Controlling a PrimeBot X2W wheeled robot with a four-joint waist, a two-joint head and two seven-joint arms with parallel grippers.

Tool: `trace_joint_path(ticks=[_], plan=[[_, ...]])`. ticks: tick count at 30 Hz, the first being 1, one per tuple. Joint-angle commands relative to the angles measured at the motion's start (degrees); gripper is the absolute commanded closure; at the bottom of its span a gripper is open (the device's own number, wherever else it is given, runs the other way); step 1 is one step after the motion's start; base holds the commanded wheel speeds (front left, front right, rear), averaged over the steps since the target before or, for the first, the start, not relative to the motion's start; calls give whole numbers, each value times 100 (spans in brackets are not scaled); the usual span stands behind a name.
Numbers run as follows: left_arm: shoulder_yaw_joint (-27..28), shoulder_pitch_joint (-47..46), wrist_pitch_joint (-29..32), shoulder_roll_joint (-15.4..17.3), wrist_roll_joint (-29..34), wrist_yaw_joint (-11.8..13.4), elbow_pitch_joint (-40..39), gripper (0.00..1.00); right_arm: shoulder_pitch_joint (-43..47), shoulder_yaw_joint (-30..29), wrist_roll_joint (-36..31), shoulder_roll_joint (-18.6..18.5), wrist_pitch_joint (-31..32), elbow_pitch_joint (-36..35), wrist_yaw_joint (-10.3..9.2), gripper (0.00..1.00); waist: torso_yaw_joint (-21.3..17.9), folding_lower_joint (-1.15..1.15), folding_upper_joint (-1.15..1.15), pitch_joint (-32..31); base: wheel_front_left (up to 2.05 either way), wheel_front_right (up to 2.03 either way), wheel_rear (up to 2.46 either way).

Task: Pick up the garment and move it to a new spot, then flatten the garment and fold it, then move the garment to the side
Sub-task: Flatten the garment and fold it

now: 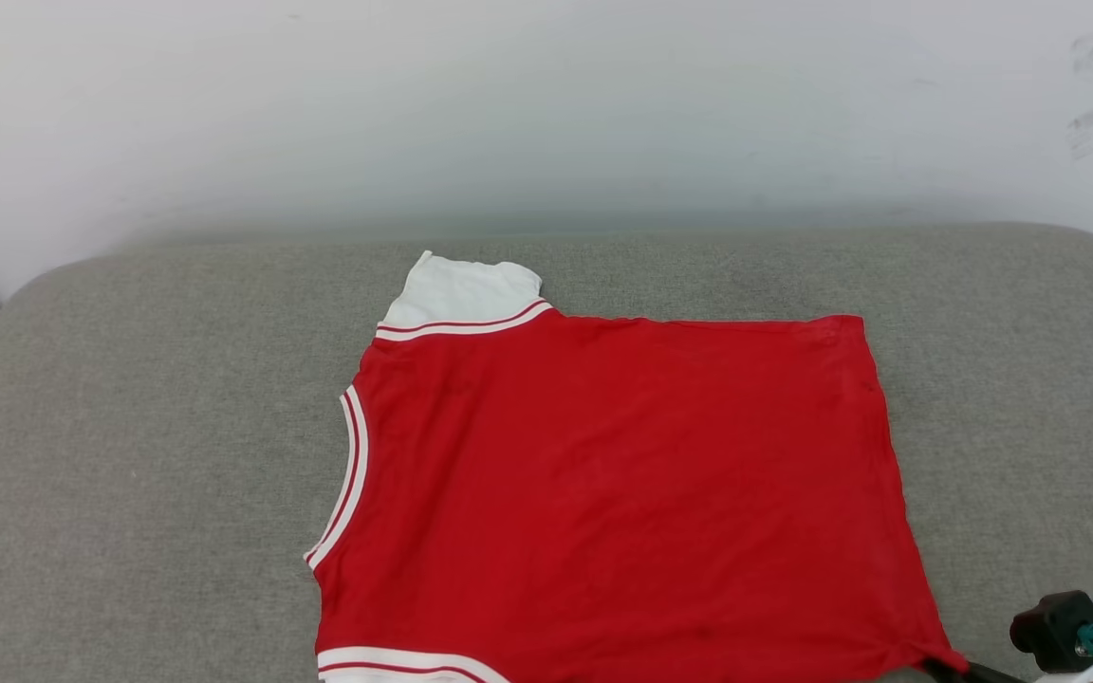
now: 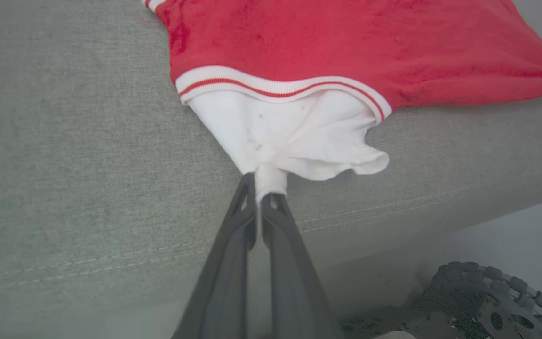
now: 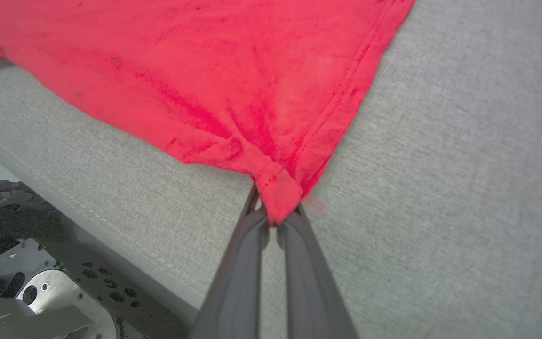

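Note:
The garment [image 1: 603,484], a red jersey with white sleeves and red-and-white stripe trim, lies spread flat on the grey cushioned surface [image 1: 129,474], plain side up. One white sleeve [image 1: 461,289] points away at the far edge. In the left wrist view my left gripper [image 2: 264,186] is shut on the tip of the near white sleeve [image 2: 294,136]. In the right wrist view my right gripper [image 3: 275,212] is shut on the red hem corner of the garment [image 3: 233,80]. The right gripper [image 1: 950,667] shows at the head view's lower right edge.
The cushion's front edge, with a seam line [image 2: 111,263], runs just below both gripped corners. Beyond that edge sits my wheeled base [image 3: 26,282] with a treaded wheel [image 2: 497,292]. A pale wall [image 1: 546,104] stands behind the cushion. Bare cushion lies left and right of the garment.

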Motion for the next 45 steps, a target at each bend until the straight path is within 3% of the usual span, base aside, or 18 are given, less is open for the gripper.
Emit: trace_joint_path(ticks=[1, 12, 21, 31, 45], plan=[[57, -153, -22, -12, 61, -31, 4, 100, 134, -154, -46, 92, 41, -68, -4, 100, 24, 1, 0, 5, 0, 0, 0], [310, -1510, 140, 101, 596, -443, 234, 100, 81, -1522, -687, 597, 580, -754, -4, 100, -11, 1, 0, 389, 0, 0, 0], [397, -2930, 645, 165, 992, -894, 543, 100, -347, -2134, -992, 770, 974, -1209, -4, 100, -116, 1, 0, 920, 0, 0, 0], [392, -4183, 1045, -77, 1189, -1475, 1399, 100, -995, -2287, -994, 958, 1424, -1014, -4, 100, -189, 1, 0, 1582, 0, 0, 0], [136, -4774, 1085, -595, 1105, -2285, 3238, 100, -1590, -1590, -956, 1071, 1739, -177, -4, 100, -218, 1, 0, 2016, 0, 0, 0]])
